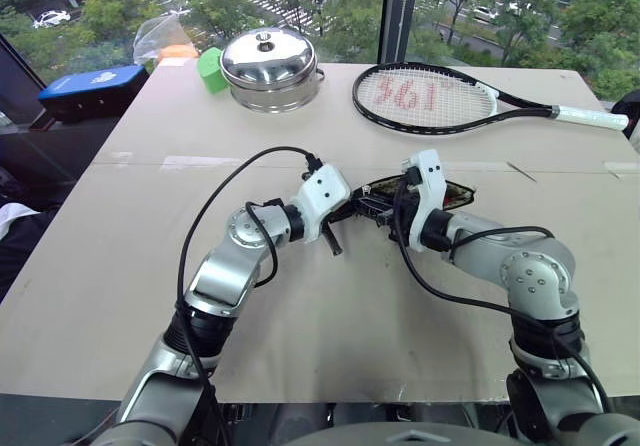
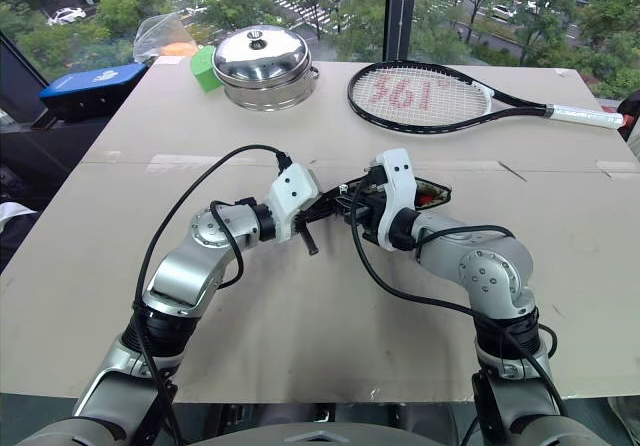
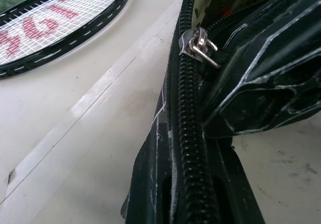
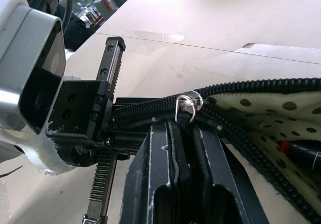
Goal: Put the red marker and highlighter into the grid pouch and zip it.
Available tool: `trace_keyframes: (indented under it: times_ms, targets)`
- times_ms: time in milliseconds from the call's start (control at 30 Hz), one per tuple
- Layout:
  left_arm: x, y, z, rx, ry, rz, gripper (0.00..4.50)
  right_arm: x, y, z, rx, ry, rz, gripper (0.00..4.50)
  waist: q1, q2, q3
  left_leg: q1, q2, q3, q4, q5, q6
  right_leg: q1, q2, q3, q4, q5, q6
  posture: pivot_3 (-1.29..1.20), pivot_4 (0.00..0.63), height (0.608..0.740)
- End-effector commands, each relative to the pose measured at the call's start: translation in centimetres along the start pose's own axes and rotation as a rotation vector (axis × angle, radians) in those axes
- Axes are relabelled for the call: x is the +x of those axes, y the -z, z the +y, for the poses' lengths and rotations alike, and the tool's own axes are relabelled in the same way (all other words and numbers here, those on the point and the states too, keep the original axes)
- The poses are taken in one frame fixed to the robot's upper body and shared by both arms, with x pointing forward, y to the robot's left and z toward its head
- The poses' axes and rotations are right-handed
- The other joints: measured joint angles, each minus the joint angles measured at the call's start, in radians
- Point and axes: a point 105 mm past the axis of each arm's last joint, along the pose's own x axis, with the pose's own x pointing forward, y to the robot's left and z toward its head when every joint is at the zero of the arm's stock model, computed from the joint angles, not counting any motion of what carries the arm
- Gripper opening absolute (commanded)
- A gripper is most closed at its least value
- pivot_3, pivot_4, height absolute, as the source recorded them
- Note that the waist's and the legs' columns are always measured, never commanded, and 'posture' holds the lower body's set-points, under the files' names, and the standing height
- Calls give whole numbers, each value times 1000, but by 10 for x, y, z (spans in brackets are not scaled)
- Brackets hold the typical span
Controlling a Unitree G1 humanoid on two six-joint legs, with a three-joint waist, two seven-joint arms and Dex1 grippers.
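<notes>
The grid pouch (image 1: 456, 197) lies mid-table with its mouth open, showing a dotted lining (image 4: 266, 107). Inside it I see the red marker (image 4: 301, 152). The highlighter is hidden. My left gripper (image 1: 347, 213) is shut on the pouch's closed end, beside the zipper teeth (image 3: 188, 148). My right gripper (image 4: 184, 128) faces it from the right. It is shut just below the metal zipper slider (image 4: 188, 102), on the black pull cord. The two grippers nearly touch.
At the back of the table stand a steel pot with lid (image 1: 270, 66), a green block (image 1: 210, 69) and a tennis racket (image 1: 430, 98). A blue case (image 1: 92, 88) sits past the table's left edge. A taped seam (image 1: 200, 162) crosses the tabletop.
</notes>
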Motion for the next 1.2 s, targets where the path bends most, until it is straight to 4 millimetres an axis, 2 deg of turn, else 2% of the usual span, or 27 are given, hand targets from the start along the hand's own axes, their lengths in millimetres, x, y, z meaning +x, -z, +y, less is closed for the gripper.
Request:
trace_keyframes:
  times_ms: [33, 267, 533, 700, 867, 967, 1133, 1167, 1200]
  targets:
    - [-4, -6, 7, 47, -36, -15, 0, -23, -15, -16, -24, 105, -72, 183, 0, 0, 0, 0, 0, 0, 0, 0, 0, 0, 0, 0, 0, 0, 0, 0, 150, 740]
    - [-5, 2, 17, 108, -96, 11, 0, -89, -18, -78, 22, 476, -124, 183, 1, 0, 0, 0, 0, 0, 0, 0, 0, 0, -1, 0, 0, 0, 0, 0, 150, 740]
    - [3, 7, 16, 204, -108, 3, 0, -135, -7, -111, -23, 704, -46, 183, -2, 0, 0, 0, -1, 1, -1, 0, 0, 0, 0, 1, 0, 0, 0, 0, 150, 740]
    - [6, 10, 15, 232, -101, -3, 0, -136, -4, -108, -57, 691, -14, 183, 0, 0, 0, 0, 0, 1, -1, 0, 0, -1, 0, 1, 0, 0, 0, 0, 150, 740]
    - [10, 11, 9, 255, -62, -21, 0, -129, 3, -94, -217, 592, 78, 183, 1, 1, 0, 0, 0, 1, -1, 0, 0, -1, 0, 1, -1, 0, 0, 0, 150, 740]
    - [5, 11, 2, 181, -5, -67, 875, -135, 10, -88, -292, 539, 98, 979, 1, 0, 0, 0, 0, 1, -1, 0, 0, -1, -1, 1, -1, 0, 0, 0, 150, 740]
    - [-40, 22, -6, -34, 130, -109, 3194, -172, 29, -74, -407, 430, 99, 3320, -1, 0, 0, 0, 1, 0, -2, 0, 0, -1, 0, 1, -2, -1, 2, 0, 150, 740]
    - [-50, 25, -8, -79, 156, -107, 3404, -180, 31, -71, -443, 416, 97, 3594, -2, 0, 0, 0, 1, 0, -2, 0, 0, -1, 0, 1, -1, -2, 3, 0, 150, 740]
    - [-59, 27, -11, -118, 180, -100, 4119, -187, 32, -69, -474, 407, 93, 4288, -2, 1, 0, 1, 2, 1, -2, 0, 0, -1, 0, 2, -1, -2, 3, 0, 150, 740]
